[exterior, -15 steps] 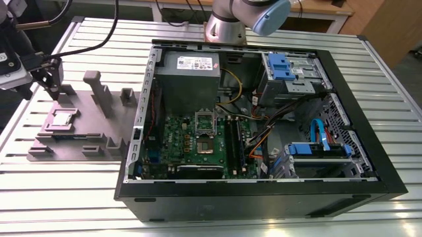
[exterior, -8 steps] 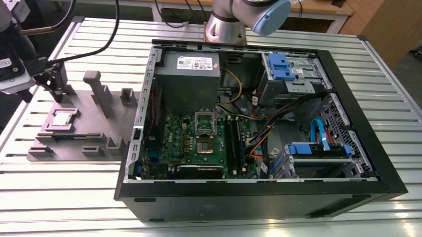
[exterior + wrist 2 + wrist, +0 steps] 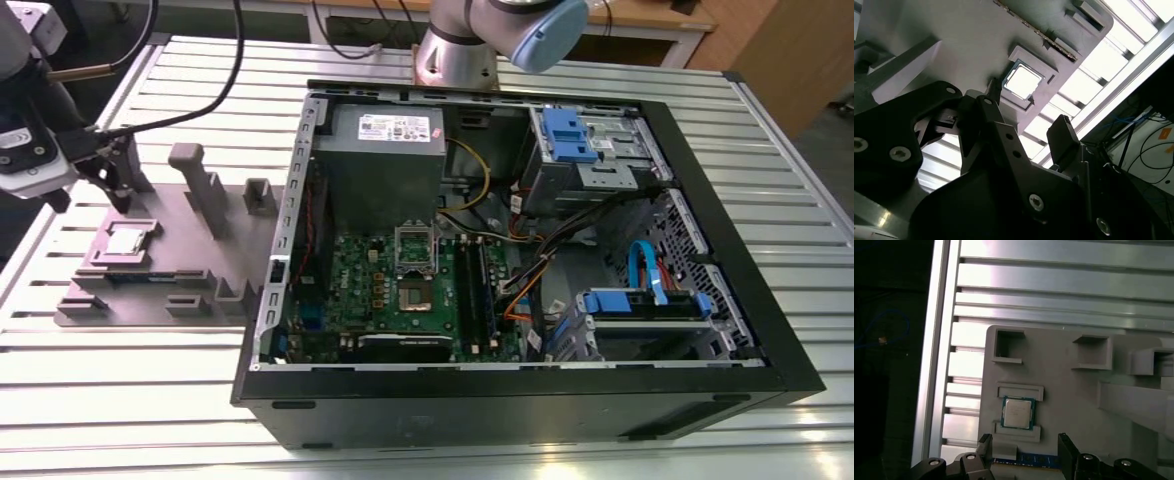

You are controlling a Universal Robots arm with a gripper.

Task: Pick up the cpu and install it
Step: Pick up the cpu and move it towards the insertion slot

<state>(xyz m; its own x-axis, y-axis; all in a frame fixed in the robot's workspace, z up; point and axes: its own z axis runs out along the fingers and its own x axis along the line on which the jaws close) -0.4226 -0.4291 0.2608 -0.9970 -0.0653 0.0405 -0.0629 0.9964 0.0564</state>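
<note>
Slatted surface (image 3: 134, 400) bears a tray (image 3: 187, 255) holding the cpu (image 3: 1017, 413); end effector (image 3: 1024, 442) hangs above, jaws apart; power-supply label (image 3: 396, 127) unreadable.

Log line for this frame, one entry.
cpu: seated in fixture tray, not grasped | gripper: open, hovering near cpu | stage: pre-grasp

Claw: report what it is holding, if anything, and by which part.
Nothing is held. The claw is open, with empty space between its fingers, close to the cpu, which lies flat and untouched in its recess on the grey fixture tray.
</note>
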